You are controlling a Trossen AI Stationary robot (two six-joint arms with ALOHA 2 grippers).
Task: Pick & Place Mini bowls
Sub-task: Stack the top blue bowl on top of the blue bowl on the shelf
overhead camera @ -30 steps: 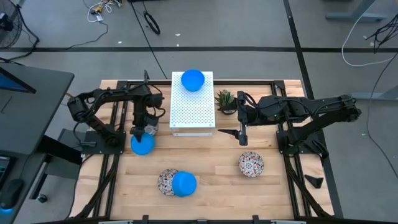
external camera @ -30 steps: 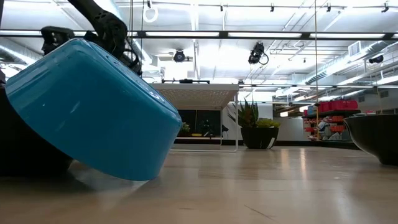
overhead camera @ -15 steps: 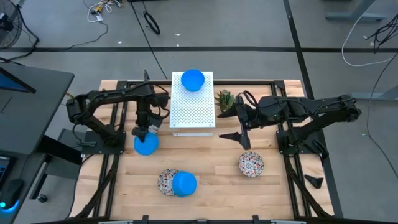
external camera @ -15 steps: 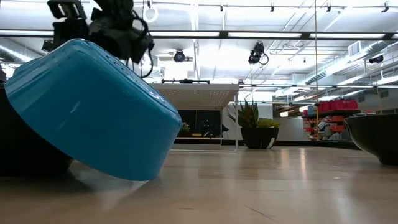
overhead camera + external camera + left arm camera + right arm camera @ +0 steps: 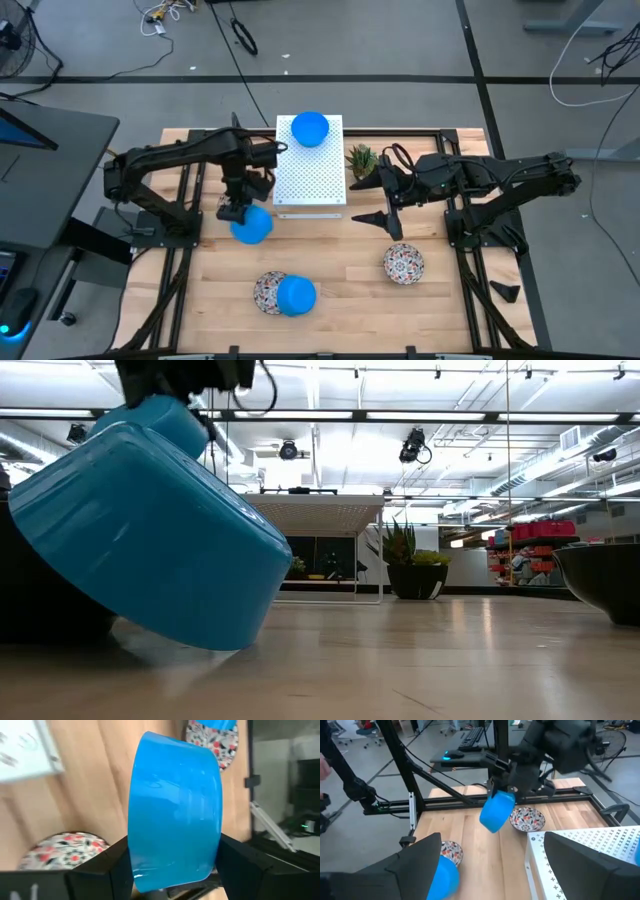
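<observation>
The left gripper (image 5: 243, 212) is clamped on a plain blue mini bowl (image 5: 253, 225), its two dark fingers (image 5: 100, 870) pressing the bowl's sides. Compared with a second ago, the bowl has been carried closer to the white perforated box (image 5: 310, 165): it now hangs just off the box's front left corner, tilted and clear of the wooden table (image 5: 340, 290), where before it sat farther out to the box's left. The lift has uncovered a floral mini bowl (image 5: 527, 818) on the table beneath the gripper, on the box's left side.

The right gripper (image 5: 385, 220) has its fingers spread wide and holds nothing. It hovers off the box's front right corner, as it did half a second ago.

A second blue bowl (image 5: 311, 128) sits on top of the box. A third blue bowl (image 5: 297, 295) leans on a floral bowl (image 5: 267, 291) well in front of the box. Another floral bowl (image 5: 403, 264) lies in front of the box to its right. A small green potted plant (image 5: 361, 160) stands just beside the box's right edge.
</observation>
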